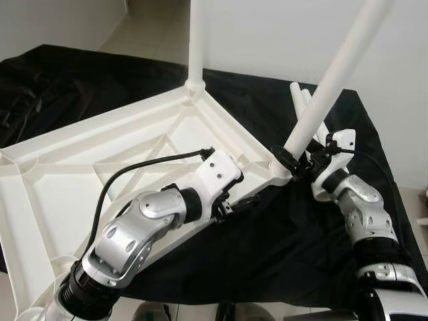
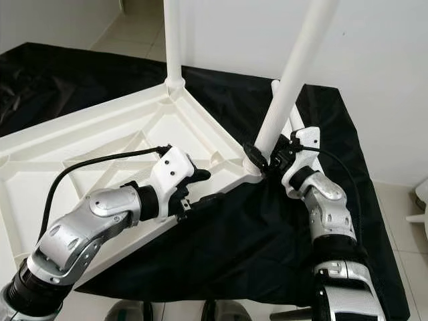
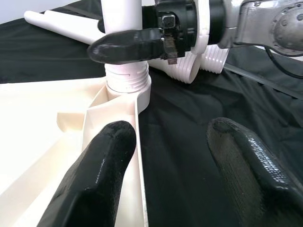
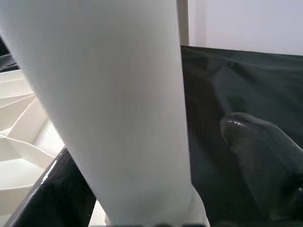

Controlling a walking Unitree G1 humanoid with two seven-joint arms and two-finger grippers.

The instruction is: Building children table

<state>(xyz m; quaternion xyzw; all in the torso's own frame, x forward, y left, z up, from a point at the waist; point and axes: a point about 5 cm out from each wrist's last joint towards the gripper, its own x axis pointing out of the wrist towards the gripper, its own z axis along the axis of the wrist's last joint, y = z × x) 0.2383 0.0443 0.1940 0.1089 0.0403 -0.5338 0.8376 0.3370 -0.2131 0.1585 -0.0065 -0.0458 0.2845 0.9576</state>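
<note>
White plastic children's tabletop (image 1: 80, 180): upside down on a black cloth (image 1: 281, 241), ribbed underside up, spanning the centre to 9 o'clock of the head views.
Upright white plastic leg (image 1: 196, 40): seated in the corner socket at 12 o'clock.
Tilted white plastic leg (image 1: 334, 73): threaded end in the corner socket at 3 o'clock, leaning toward 1 o'clock.
Spare white tubular legs (image 1: 299, 93): lying on the cloth behind that corner.
Right gripper (image 1: 294, 162): fingers open around the tilted leg's base.
Left gripper (image 3: 168, 156): fingers spread wide, straddling the tabletop rim just beside that corner, holding nothing.
</note>
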